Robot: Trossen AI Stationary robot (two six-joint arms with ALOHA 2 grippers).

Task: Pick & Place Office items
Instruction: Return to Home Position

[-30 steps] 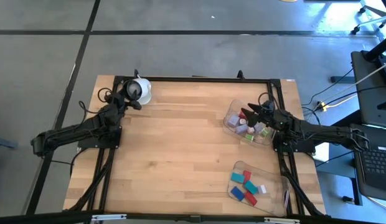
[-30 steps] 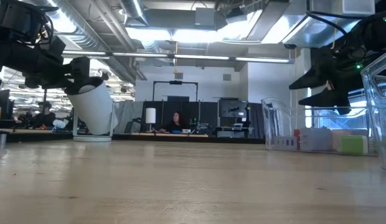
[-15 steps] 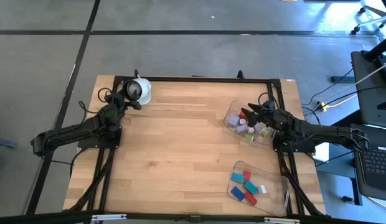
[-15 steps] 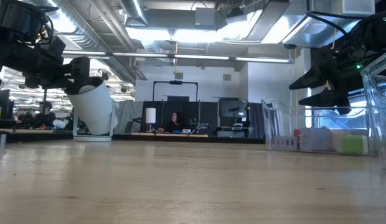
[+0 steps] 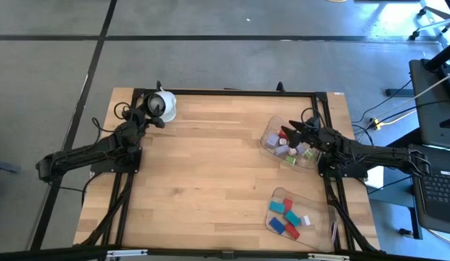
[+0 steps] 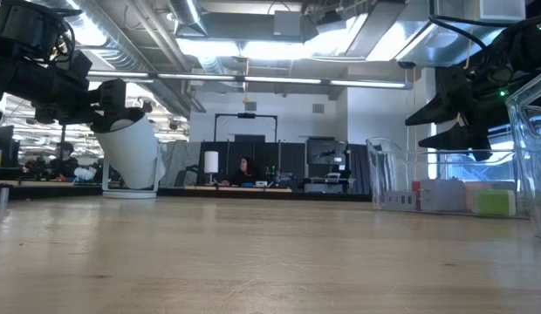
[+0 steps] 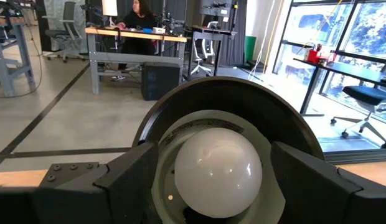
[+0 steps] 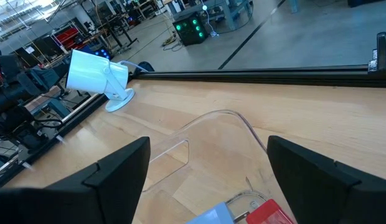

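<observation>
currently both arms reach in over the wooden table from its two sides.

left gripper — at the far left corner, right at the white round object. in the left wrist view its fingers stand spread wide with the object's white dome between them; whether they touch it i cannot tell. in the low view the object stands tilted on the tabletop, the gripper up against its top.

right gripper — hangs over the first clear tray, on the table's right side toward the far edge. fingers released and wide apart, grasping nothing; the tray's curved rim shows between them, lower down.

office items: all seen lie inside the two trays. first tray holds a heap of lavender, white, green, pink and red pieces, close under the right gripper. second clear tray sits nearer the front edge on the same side, well apart from both grippers; in it two red pieces, two teal blocks, a blue block and a small white piece, lying flat, mostly close together.

a person sits at a desk in the room behind.
</observation>
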